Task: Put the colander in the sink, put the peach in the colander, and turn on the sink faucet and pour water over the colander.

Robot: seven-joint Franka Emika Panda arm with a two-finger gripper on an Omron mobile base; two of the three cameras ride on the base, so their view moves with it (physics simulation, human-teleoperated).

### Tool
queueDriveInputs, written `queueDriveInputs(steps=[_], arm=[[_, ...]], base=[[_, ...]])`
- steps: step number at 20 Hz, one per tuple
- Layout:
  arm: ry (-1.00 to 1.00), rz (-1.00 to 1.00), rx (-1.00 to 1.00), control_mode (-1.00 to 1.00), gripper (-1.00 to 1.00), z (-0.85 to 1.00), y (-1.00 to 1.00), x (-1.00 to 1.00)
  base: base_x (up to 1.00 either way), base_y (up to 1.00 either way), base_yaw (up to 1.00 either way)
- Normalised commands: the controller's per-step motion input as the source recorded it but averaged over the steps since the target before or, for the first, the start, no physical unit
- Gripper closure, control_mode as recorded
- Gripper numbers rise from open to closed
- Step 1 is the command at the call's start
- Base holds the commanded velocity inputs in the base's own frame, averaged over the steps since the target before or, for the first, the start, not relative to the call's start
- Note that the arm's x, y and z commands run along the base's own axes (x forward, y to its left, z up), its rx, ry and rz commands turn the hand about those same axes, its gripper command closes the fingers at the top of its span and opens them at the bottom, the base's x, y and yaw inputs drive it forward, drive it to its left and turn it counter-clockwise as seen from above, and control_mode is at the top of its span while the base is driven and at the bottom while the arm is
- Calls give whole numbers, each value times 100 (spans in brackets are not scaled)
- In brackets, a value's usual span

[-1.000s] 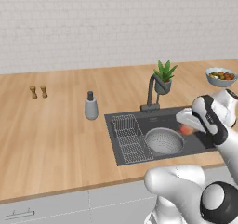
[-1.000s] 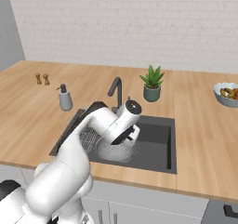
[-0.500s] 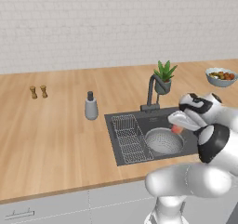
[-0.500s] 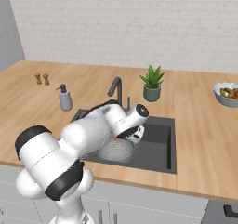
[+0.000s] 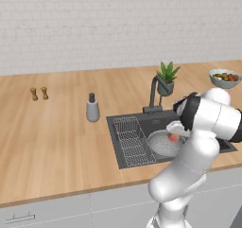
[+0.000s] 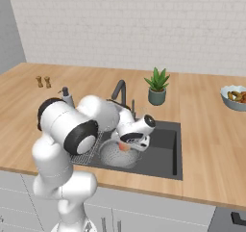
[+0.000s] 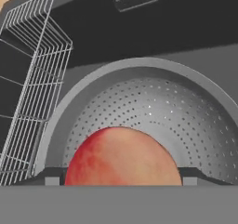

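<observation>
I'm seeing the peach (image 7: 122, 156) sitting between my two finger tips, directly over the bowl of the colander (image 7: 195, 121); the gripper (image 7: 122, 177) is spread wide with a pad at each side of the fruit, so I'm reading it as pinching the peach, though I cannot tell whether the fruit is touching the perforated metal below. The colander is resting in the sink (image 5: 142, 123), just beside the wire rack (image 5: 133, 141) that is lining the basin's left side. From the right base camera the peach (image 6: 124, 147) is showing under my hand, above the colander (image 6: 111, 157). The sink faucet (image 5: 153, 92) is standing behind the basin, with a potted plant (image 5: 166, 78) next to it and a soap bottle (image 5: 92, 108) on the wooden counter (image 5: 56, 137) to the left
</observation>
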Motion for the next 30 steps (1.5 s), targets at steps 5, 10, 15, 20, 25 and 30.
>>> queueDriveInputs(steps=[5,10,15,20,25,30], arm=[[0,10,0,-100,100,-44,0,7],[0,7,0,-100,100,-24,11,0],[0,5,0,-100,100,-14,33,0],[0,2,0,-100,100,-7,41,-2],[-2,0,-5,-100,100,0,29,-30],[-7,0,-11,-100,100,0,10,-60]], base=[[0,0,0],[0,0,0],[0,0,0],[0,0,0],[0,0,0],[0,0,0]])
